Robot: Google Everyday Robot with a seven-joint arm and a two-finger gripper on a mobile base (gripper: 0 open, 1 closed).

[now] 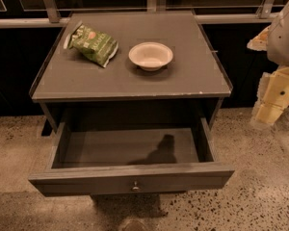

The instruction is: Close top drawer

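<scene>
**While the claw (pixel 272 102) hangs aside, the top drawer (pixel 130 179) gapes**

Off at the right edge it sits well clear of the desk (pixel 111 83); it is fully open. The drawer is pulled far out beneath the desktop. It looks like stiff, heavy wood, best shoved flat on its front panel beside the small knob (pixel 135 187). A bowl (pixel 151 56) and green bag (pixel 94 43) rest on top; speckled floor (pixel 260 177) all round.
</scene>
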